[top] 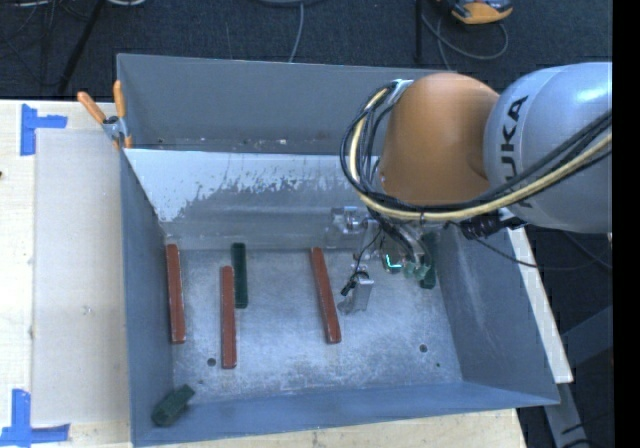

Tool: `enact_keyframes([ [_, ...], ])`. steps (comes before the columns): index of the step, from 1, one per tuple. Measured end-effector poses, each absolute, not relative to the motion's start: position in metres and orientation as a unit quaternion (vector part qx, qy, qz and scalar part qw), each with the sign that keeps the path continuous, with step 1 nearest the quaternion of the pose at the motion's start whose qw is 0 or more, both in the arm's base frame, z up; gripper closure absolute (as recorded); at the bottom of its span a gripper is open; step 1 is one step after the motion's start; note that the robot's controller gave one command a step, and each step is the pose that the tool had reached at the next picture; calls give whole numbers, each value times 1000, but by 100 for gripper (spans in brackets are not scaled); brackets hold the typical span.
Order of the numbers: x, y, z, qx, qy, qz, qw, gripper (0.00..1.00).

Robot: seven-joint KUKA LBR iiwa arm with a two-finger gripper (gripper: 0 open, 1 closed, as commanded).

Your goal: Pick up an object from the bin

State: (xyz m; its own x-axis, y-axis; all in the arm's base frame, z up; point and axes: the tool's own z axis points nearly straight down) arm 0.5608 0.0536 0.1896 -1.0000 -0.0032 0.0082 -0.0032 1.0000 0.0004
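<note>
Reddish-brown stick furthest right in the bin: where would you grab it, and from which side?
The reddish-brown stick is probably best taken at mid-length, from straight above, pinched across its narrow width. It lies flat on the bin floor, long and thin, with no other bin item against it. A middle grip should keep it level.

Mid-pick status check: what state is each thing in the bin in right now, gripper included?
left brown stick: lying flat, loose.
middle brown stick: lying flat, loose.
right brown stick: lying flat, just left of the gripper.
dark green stick: lying flat beside the middle brown stick.
dark green block: loose, view's lower-left corner.
gripper: low in the bin, grip unclear.
</note>
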Motion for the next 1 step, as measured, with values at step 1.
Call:
enact_keyframes([
  [1,548,42,72,219,-976,0,3,0],
])
